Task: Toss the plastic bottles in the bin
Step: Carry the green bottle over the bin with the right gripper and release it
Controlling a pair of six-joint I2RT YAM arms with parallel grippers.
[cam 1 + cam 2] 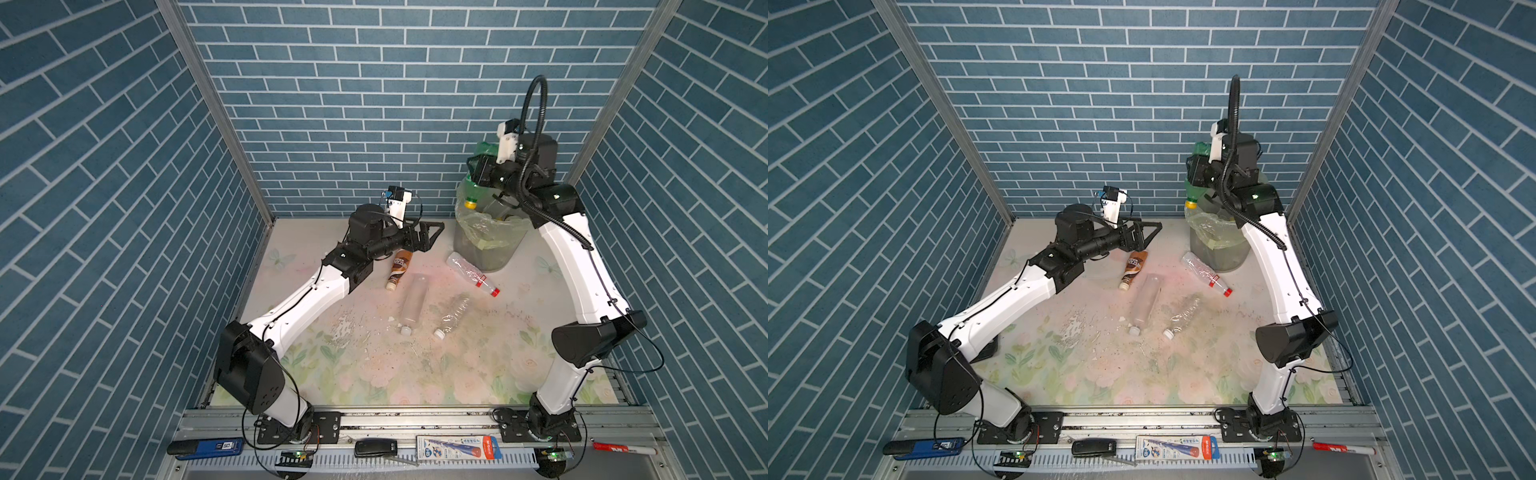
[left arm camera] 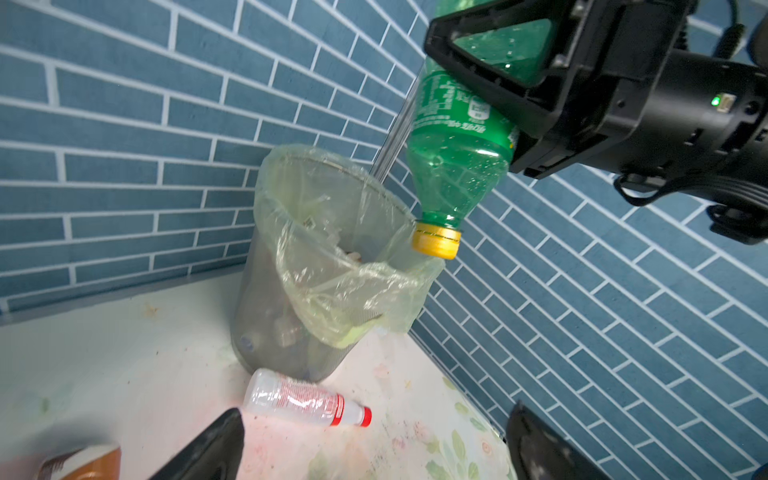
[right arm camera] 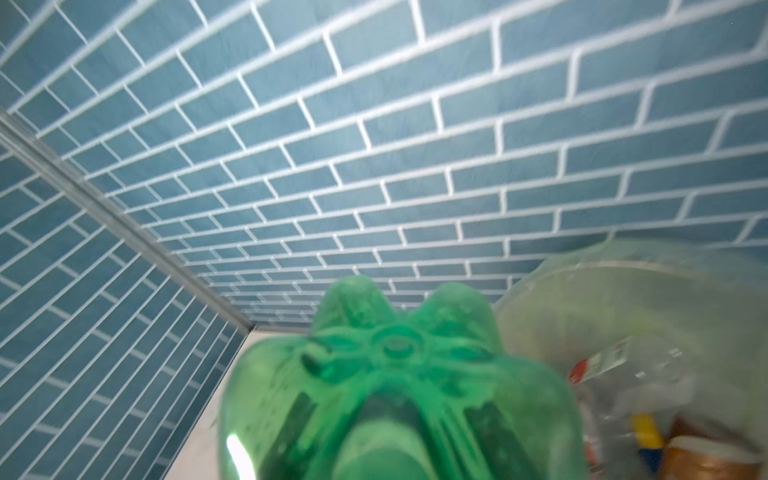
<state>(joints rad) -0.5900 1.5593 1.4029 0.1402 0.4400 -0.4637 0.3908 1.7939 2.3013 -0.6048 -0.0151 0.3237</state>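
While the bin stands with its pale green bag gaping and several bottles already inside, the right gripper hangs directly above it, fingers clamped on the green bottle. That bottle is held cap-down, its yellow cap just over the bin's rim, so this looks like the drop step. Next move calls for centring it over the mouth, then letting go. Watch that cap: it sits close to the rim and could catch the bag.

Beside the bin, lower down, the left gripper has its fingers spread wide, holding nothing. Just beneath it lies the brown bottle, probably its next pick. A red-capped bottle lies at the bin's foot, and two white-capped bottles lie farther from the bin.
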